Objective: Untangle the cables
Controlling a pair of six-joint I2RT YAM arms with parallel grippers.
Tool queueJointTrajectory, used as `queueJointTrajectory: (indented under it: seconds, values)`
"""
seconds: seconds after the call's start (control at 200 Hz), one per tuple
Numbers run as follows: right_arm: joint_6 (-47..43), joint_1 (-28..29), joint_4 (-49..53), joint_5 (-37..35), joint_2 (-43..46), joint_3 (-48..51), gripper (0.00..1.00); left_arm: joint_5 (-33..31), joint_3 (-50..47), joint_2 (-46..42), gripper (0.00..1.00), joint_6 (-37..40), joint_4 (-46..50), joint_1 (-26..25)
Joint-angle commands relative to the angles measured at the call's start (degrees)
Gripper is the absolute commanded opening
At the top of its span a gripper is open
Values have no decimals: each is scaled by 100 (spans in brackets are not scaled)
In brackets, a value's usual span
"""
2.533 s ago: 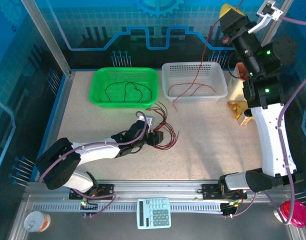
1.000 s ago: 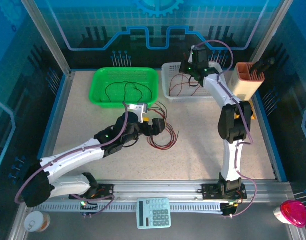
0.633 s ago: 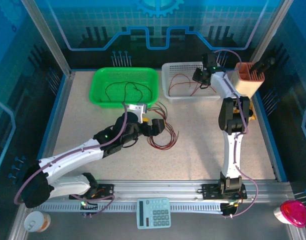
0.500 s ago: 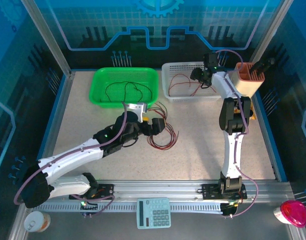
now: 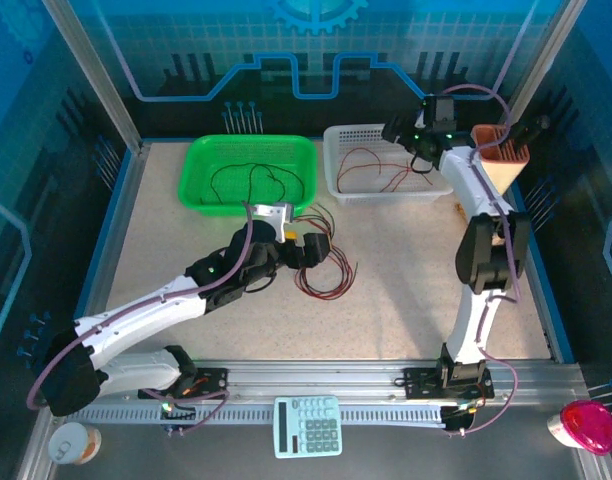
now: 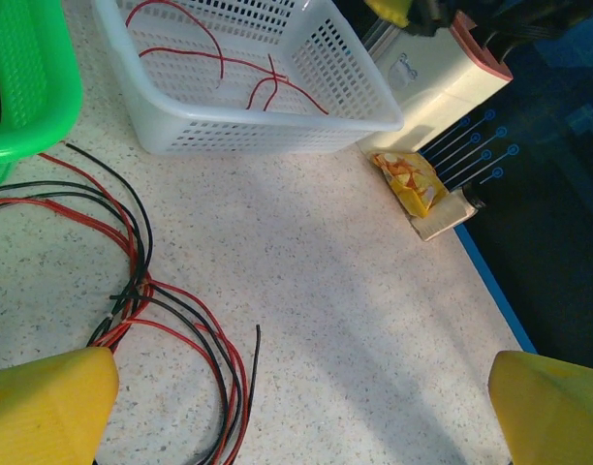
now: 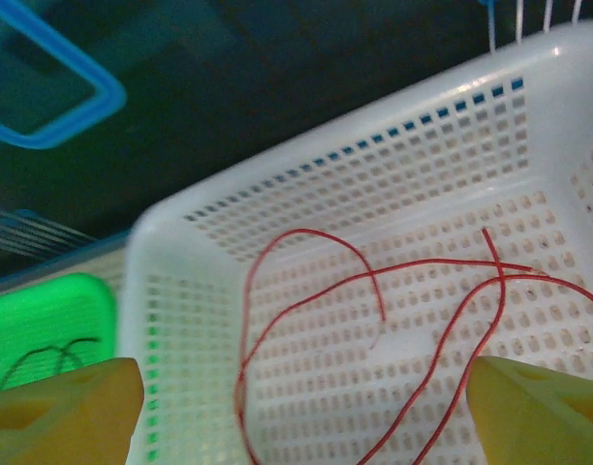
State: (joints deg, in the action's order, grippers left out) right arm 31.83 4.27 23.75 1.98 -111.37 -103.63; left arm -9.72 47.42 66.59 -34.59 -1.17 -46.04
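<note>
Well, our left gripper (image 6: 296, 412) gapes empty by the cables (image 6: 134, 291), beside bare table (image 6: 355, 291). Our right gripper (image 7: 296, 407) hangs open, empty, over the white basket (image 7: 374, 184).

Left tool (image 6: 298, 412): fingertips (image 6: 46, 405) cut off by bottom edge in left wrist view. Lower end of cable tangle (image 6: 137, 291) cut off by bottom edge. Green basket (image 6: 25, 87) cut by left edge, white basket (image 6: 277, 136) by top edge.
Right tool (image 7: 301, 402): fingertips (image 7: 64, 402) cut by bottom edge. Red cables (image 7: 422, 263) cut off at frame bottom. Green basket blurred there.
Top view: tangle partly covered by left tool.
</note>
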Motion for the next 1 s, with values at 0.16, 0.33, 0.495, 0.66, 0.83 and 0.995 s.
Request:
queueJointTrajectory:
  seconds: [0.16,0.33,0.495,0.66,0.83,0.995]
  values:
    - [-45,774,-946,265,2056,2235,85,-320,128,223,99,53,211,0]
    - [-115,1467,-976,73,3119,3873,82,-397,72,380,99,48,446,48]
    - [-156,1857,-1216,-7,3502,5437,68,-443,32,435,99,-55,881,166]
    - [-152,1864,-1462,-21,3396,6205,53,-401,-147,300,99,-214,1013,282]
    - [-138,1895,-1859,338,3098,6353,39,-347,-201,249,99,-203,1013,327]
    - [-90,1979,-1934,414,2626,6152,38,-320,-220,280,99,-207,970,335]
